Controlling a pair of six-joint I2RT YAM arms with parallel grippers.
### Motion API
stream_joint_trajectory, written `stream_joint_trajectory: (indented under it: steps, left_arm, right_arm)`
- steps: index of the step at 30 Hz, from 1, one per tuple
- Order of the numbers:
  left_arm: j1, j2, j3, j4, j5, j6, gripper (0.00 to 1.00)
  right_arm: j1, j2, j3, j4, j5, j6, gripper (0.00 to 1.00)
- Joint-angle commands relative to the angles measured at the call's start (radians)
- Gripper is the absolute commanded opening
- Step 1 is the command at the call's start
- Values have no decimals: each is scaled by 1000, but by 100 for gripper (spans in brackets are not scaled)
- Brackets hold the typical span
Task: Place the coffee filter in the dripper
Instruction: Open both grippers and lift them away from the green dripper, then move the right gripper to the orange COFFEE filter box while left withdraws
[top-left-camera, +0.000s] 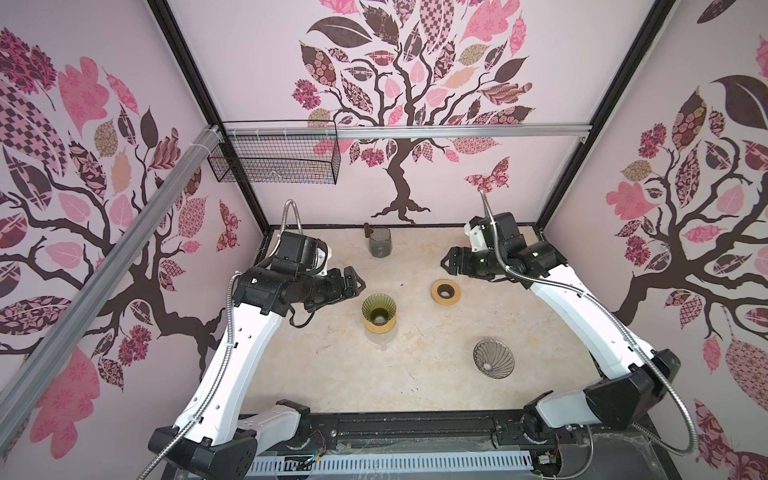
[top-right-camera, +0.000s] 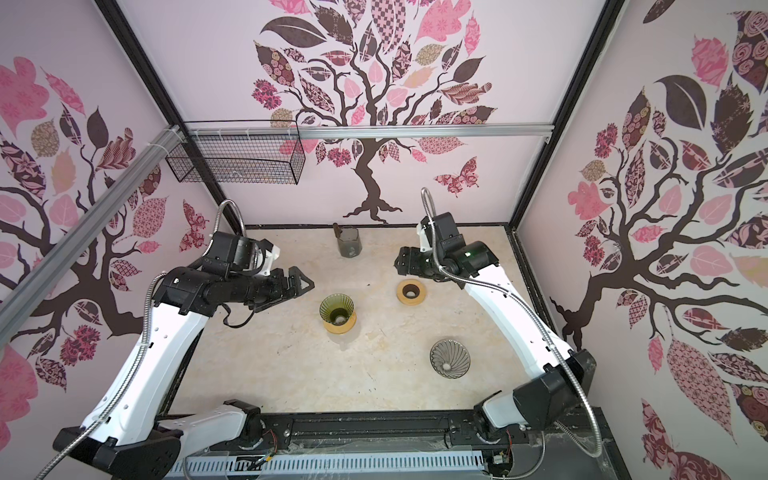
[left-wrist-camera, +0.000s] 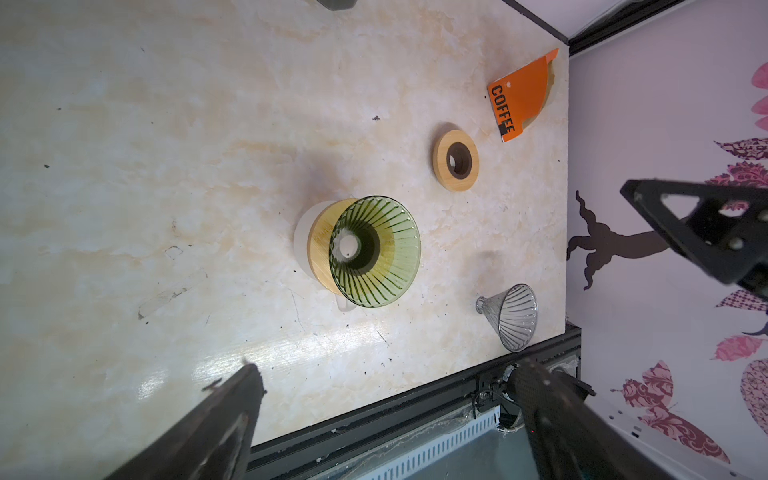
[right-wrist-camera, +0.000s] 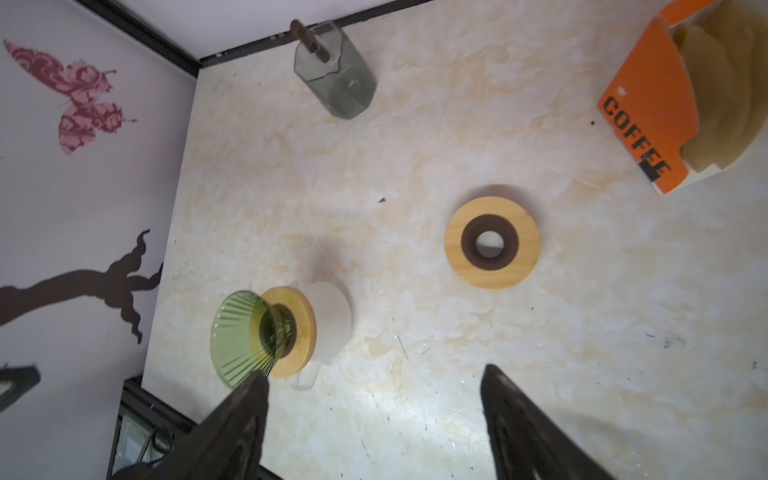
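The pale marbled tabletop (top-left-camera: 332, 374) carries all the things. The left end effector (top-left-camera: 334, 293) hangs above it just left of the dripper. Its fingers are spread wide and nothing is between them, as the left wrist view (left-wrist-camera: 384, 370) also shows. The right end effector (top-left-camera: 449, 264) hangs over the far right part, also wide apart and empty in the right wrist view (right-wrist-camera: 374, 370).

The filters (right-wrist-camera: 723, 83) sit in an orange box (right-wrist-camera: 648, 112) printed "COFFEE". It is by the right edge of the tabletop, toward the back, and in both top views the right arm covers it. The curved edges of the filters come out past the orange face, on the side away from the dripper. Their narrow ends point into the box, toward the dripper's side. They are beige papers, stacked and a little fanned.

The dripper (top-left-camera: 378, 307) stands near the middle, well apart from the filters. Its axis is upright: the wide mouth is up and the narrow end goes down through a wooden ring (left-wrist-camera: 322, 237) on a frosted white cup (right-wrist-camera: 332, 307). It is a cone of green ribbed glass.

A grey glass jar (top-left-camera: 379, 242) stands at the back edge. A clear cone (top-left-camera: 493, 359) is near the front right. A spare ring (top-left-camera: 445, 292) lies between the dripper and the box.
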Motion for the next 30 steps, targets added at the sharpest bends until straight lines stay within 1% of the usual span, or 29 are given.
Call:
stream_joint_trajectory:
  steps: [1,2,3,4,7,10,12,14,16,19,22,26,30]
  left_arm:
    - [-2,-47,-71,91,91,37,98]
    - [0,-65,-100,108,79,28,98]
    - [-1,-77,-117,107,62,22,98]
    - [0,-84,-134,105,67,14,98]
    - [-1,-137,-223,159,156,-33,98]
    - [0,-181,-296,222,186,-72,98]
    - [-1,-185,-314,223,173,-59,98]
    - [-1,-178,-327,223,150,-35,98]
    - [0,-164,-333,227,132,-24,98]
    - [0,-143,-344,249,125,-30,98]
    - [0,-129,-367,272,113,-47,98]
    - [0,-112,-353,257,109,-39,98]
    - [0,-133,-336,254,87,-27,98]
  right_arm:
    - [-77,97,34,82,58,-20,95]
    - [-96,126,38,98,91,-34,100]
    - [-115,154,48,98,99,-32,100]
    - [-146,187,61,94,85,-23,100]
    - [-206,242,63,118,58,-37,100]
    - [-241,285,61,157,53,-92,100]
    - [-263,317,69,169,58,-105,100]
    - [-291,345,68,211,37,-112,100]
    - [-316,392,101,214,29,-98,100]
    - [-327,448,152,213,2,-84,100]
    - [-328,458,116,298,7,-74,100]
    - [-327,492,120,300,11,-61,100]
    - [-328,502,77,343,-25,-39,100]
